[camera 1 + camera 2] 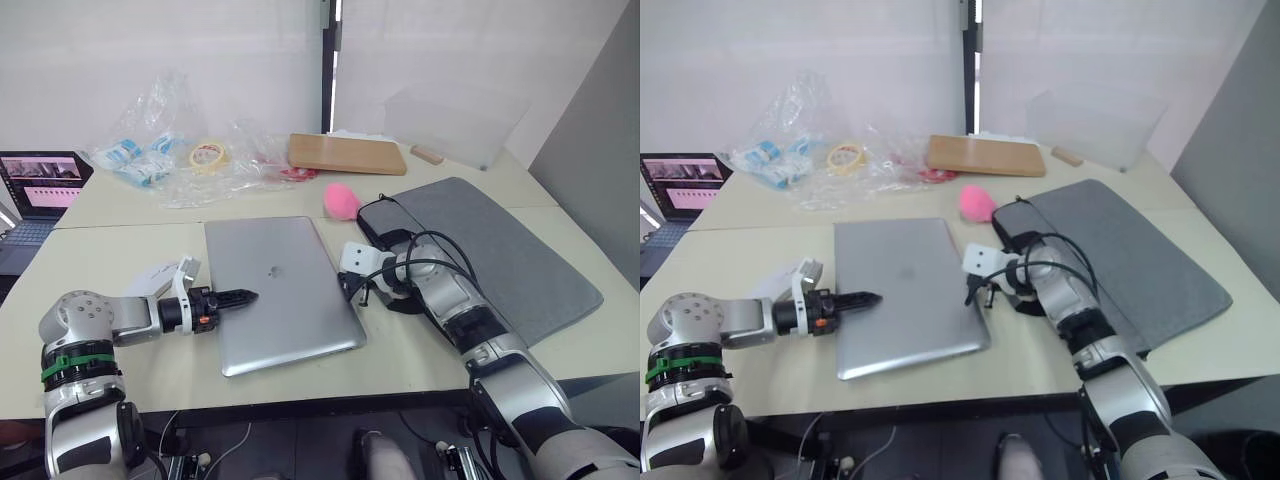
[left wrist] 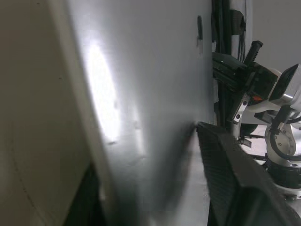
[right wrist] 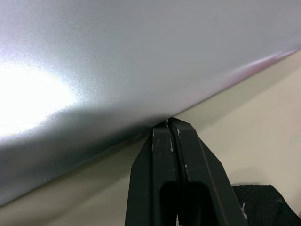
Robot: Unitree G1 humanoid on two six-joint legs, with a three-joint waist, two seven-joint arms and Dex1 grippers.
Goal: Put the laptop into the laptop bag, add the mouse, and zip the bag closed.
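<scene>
The silver-grey laptop lies closed and flat in the middle of the table. My left gripper reaches over its left edge. In the left wrist view one finger rests on the lid and a dark shape shows under the edge, so the gripper looks shut on the laptop. My right gripper is shut, with its tips against the laptop's right edge at table level. The grey laptop bag lies flat to the right, behind my right arm. A flat white shape behind my left wrist may be the mouse, partly hidden.
A fluffy pink ball sits between the laptop and the bag's back left corner. At the back are a wooden board, a tape roll and crumpled plastic bags. A small dark laptop with a lit screen stands far left.
</scene>
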